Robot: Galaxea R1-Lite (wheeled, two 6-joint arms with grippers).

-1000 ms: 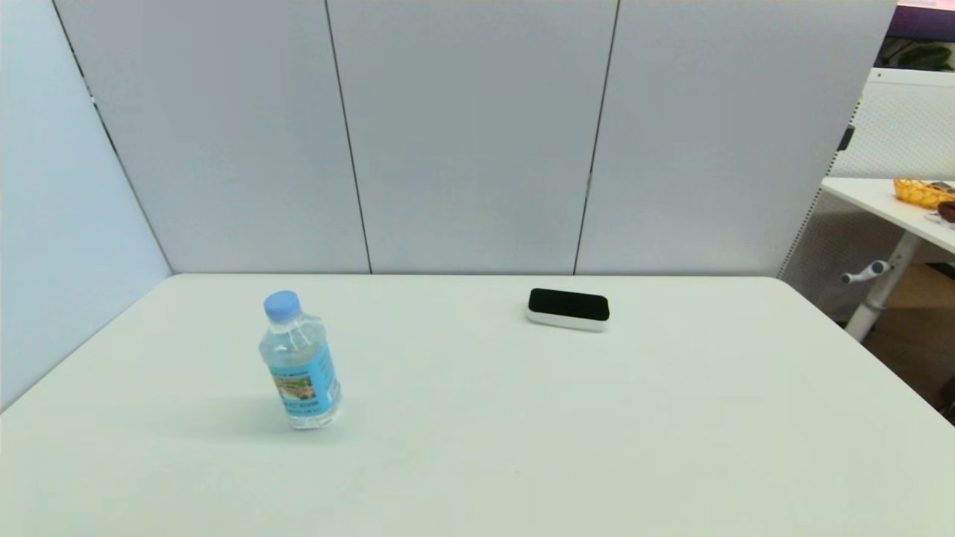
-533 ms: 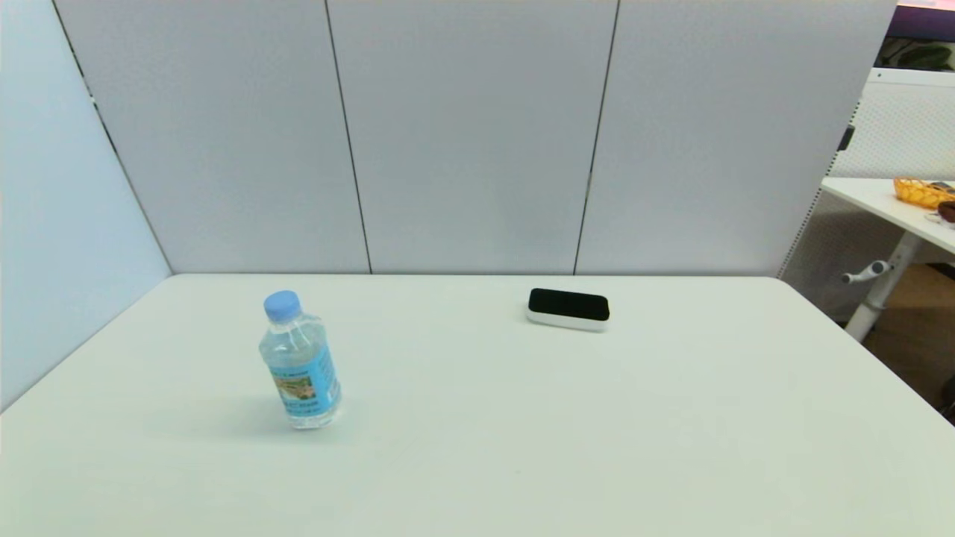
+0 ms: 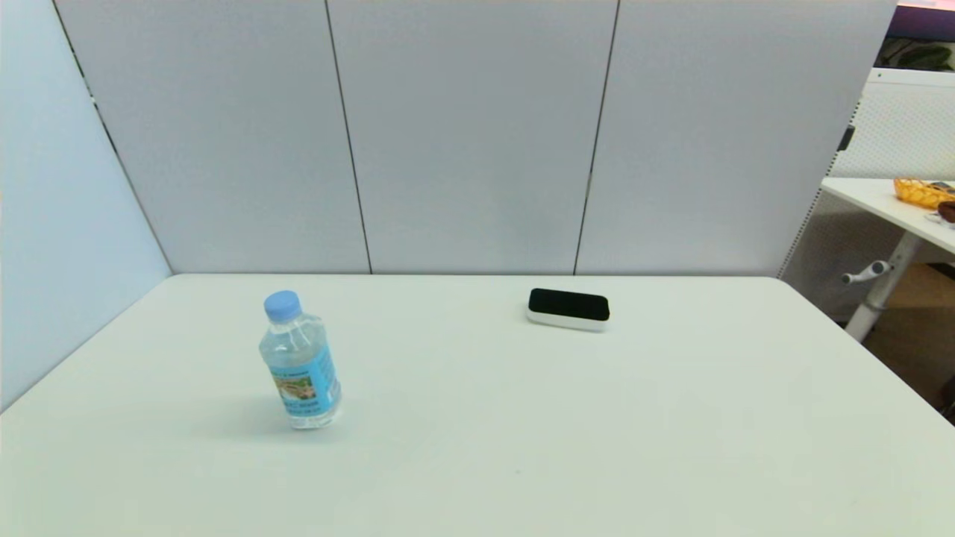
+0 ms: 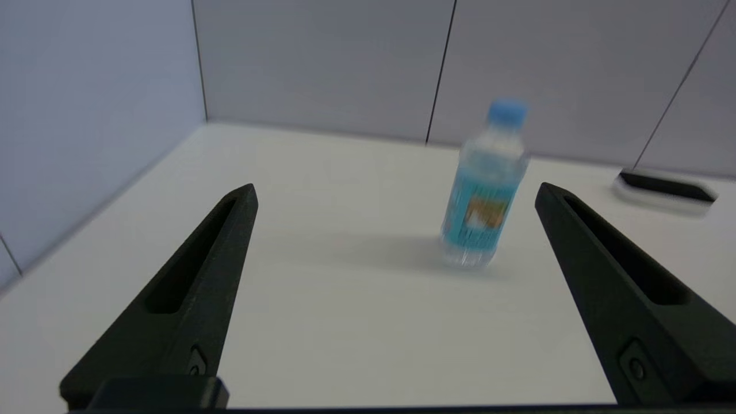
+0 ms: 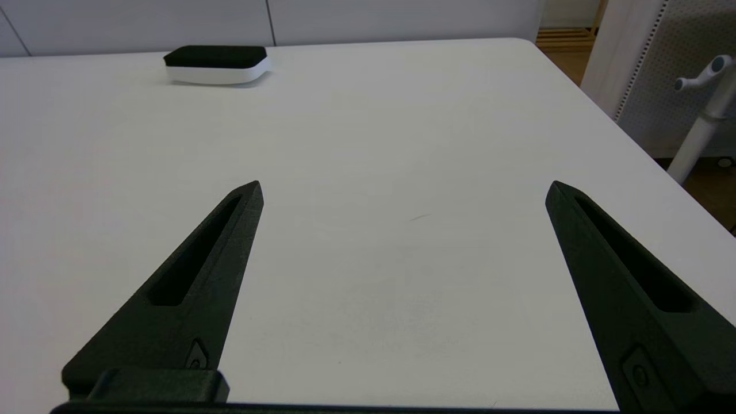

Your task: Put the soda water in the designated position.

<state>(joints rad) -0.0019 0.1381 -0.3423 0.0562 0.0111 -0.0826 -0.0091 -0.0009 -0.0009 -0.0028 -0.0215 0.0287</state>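
Two arms: neither shows in the head view.
Left gripper [image 4: 394,192]: fingers spread wide, empty, short of the soda water.
Right gripper [image 5: 402,190]: fingers wide, empty, over bare worktop [image 3: 597,418].
Soda water [image 3: 300,363]: upright, worktop's left side, well apart from the black-topped device [image 3: 568,309].
Handling: likely light, smooth, slightly yielding plastic; tips easily.
Hold: mid-body, at the label.

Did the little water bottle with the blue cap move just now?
No. The small clear plastic bottle with the light-blue cap stands upright in the same spot, left of the flat black-topped white device.
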